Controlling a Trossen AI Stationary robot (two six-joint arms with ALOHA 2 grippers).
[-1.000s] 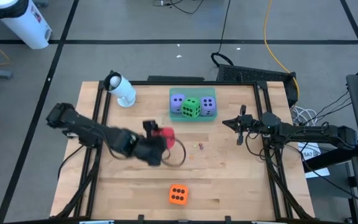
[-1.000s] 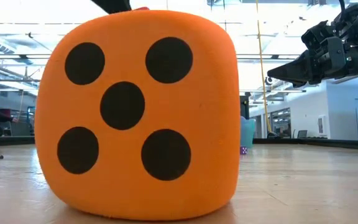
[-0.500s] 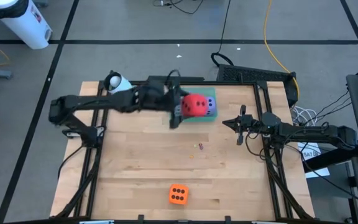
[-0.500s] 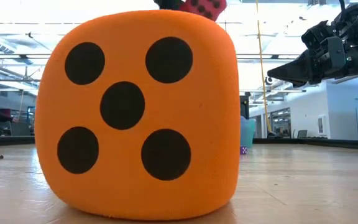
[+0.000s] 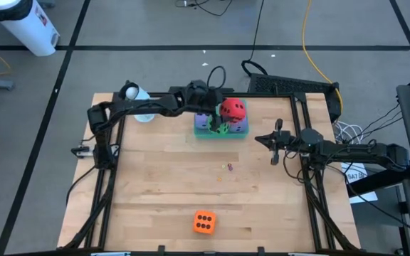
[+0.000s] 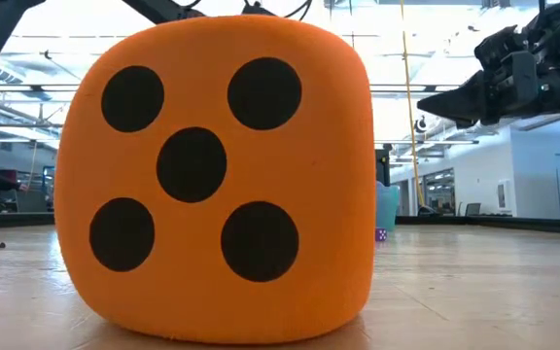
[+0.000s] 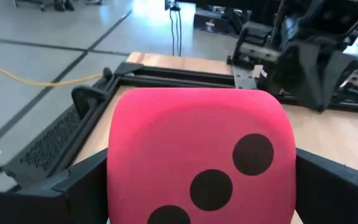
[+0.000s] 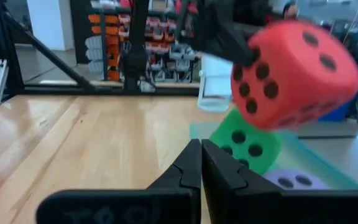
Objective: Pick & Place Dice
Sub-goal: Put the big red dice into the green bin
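Note:
A red die [image 5: 232, 109] is up over the teal tray [image 5: 199, 131] at the table's far edge, with my left gripper [image 5: 223, 112] holding it. In the tray sit a green die [image 8: 244, 146] and two purple dice [image 5: 239, 122]. An orange die [image 5: 203, 222] rests on the table near the front edge and fills the low view [image 6: 212, 175]. My right gripper [image 5: 272, 142] hovers shut to the right of the tray, holding nothing. My left gripper pinches the red die's two opposite sides [image 7: 120, 174] between its two fingers [image 7: 73, 190]. The fingers come nearly level from the table's left. The die is tilted and hangs over the green die; whether it touches that die, I cannot tell.
A white cylinder [image 5: 137, 103] lies at the far left of the table, beside the left arm. A tiny purple object [image 5: 228, 167] lies mid-table. Bare wood stretches between the tray and the orange die. Black frame rails run along the table's left and right sides.
My left gripper has carried the red die from the table's middle toward the far edge and to the right, over the tray, turning its wrist on the way. The die stays in the hold, clear of the table.

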